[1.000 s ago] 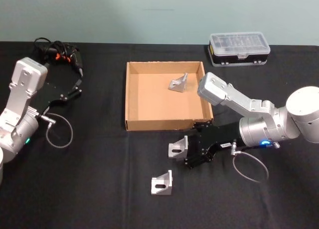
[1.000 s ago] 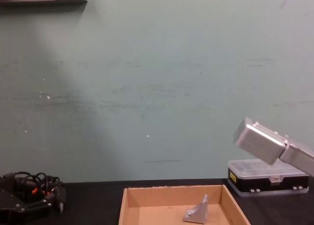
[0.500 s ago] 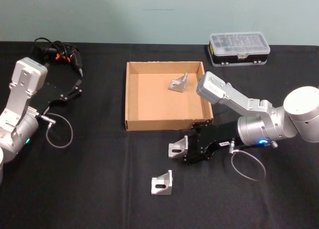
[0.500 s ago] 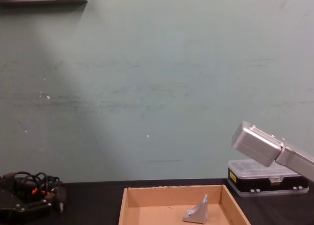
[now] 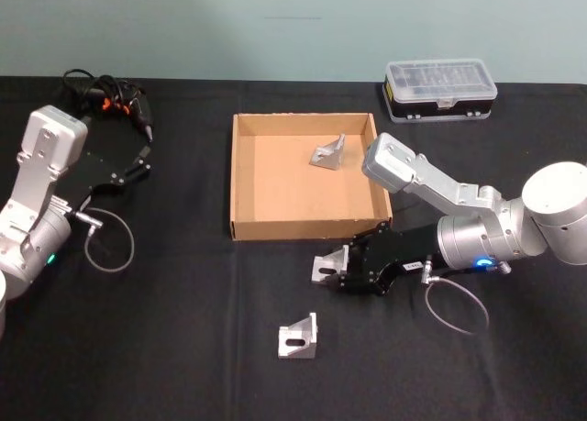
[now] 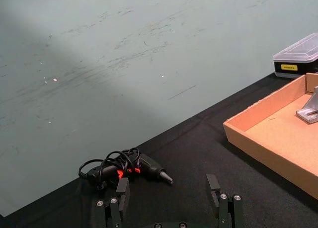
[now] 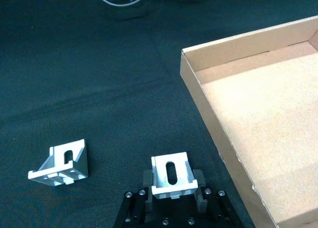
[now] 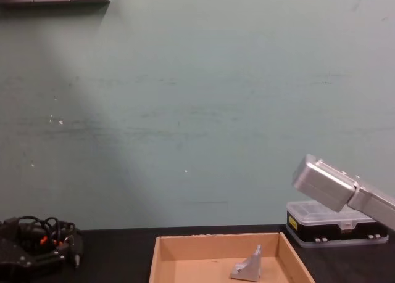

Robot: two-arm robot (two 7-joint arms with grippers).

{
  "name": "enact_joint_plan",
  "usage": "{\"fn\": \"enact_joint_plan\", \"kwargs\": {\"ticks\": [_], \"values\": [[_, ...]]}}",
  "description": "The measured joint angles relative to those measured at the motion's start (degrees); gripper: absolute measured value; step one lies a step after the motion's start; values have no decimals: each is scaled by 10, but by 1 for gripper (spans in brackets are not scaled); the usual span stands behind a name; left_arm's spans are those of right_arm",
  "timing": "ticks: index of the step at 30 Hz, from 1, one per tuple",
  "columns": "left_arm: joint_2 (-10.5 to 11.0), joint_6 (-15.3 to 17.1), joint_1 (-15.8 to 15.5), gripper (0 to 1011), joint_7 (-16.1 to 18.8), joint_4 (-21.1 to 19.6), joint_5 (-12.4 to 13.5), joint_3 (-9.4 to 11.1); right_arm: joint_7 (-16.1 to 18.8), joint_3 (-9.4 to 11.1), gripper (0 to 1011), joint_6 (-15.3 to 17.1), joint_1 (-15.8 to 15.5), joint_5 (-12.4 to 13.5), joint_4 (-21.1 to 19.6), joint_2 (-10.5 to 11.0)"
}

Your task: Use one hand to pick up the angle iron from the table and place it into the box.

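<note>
My right gripper is low over the black table, just in front of the box, closing on a silver angle iron. In the right wrist view the angle iron sits slot-up between the two black fingers, close to the box wall. A second angle iron lies loose on the table nearer me, also seen as a bracket. A third angle iron rests inside the box. My left gripper is parked open at the far left.
A black case with a clear lid stands behind the box to the right. A hot glue gun with coiled cable lies at the back left, ahead of the left gripper. A loose wire loop hangs by the left arm.
The right gripper has begun closing on the angle iron in front of the box and shifted slightly toward the box with it. The left arm has not moved.
</note>
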Motion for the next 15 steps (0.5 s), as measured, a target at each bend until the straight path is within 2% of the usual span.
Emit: {"fn": "enact_joint_plan", "kwargs": {"ticks": [10,15], "values": [[0,0,0,1000,0,0,0,0,0,4,473,3,-3,1,-4,4],[0,0,0,1000,0,0,0,0,4,16,473,-4,-4,18,-11,6]]}}
